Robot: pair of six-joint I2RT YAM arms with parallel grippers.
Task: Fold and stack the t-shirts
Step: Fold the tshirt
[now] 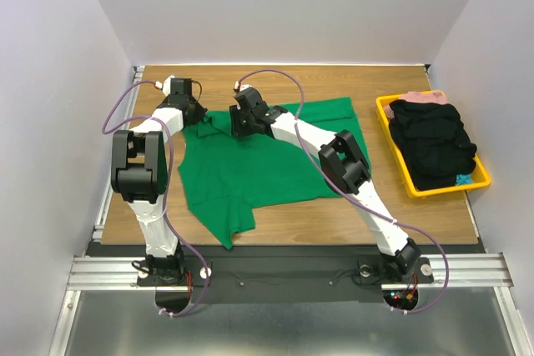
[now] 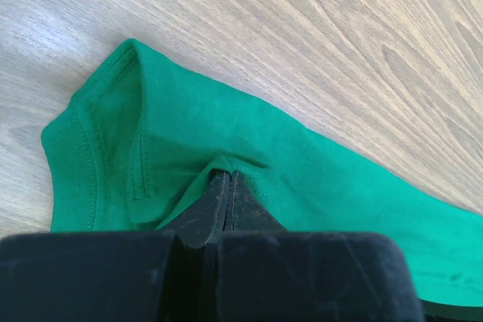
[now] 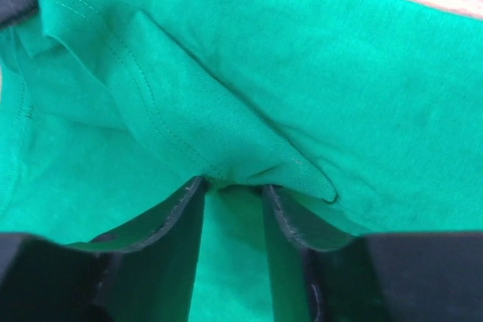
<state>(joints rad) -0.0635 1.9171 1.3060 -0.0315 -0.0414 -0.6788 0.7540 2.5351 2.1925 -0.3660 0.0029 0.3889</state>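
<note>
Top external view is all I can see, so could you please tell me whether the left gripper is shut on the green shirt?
Observer: Yes. In the left wrist view the left gripper has its fingers pressed together, with a fold of the green shirt pinched at the tips.
Operator: Thank you. And the right one?
Observer: The right gripper is different. In its wrist view the fingers stand apart on either side of a stitched fold of the shirt, and cloth shows through the gap between them.
</note>
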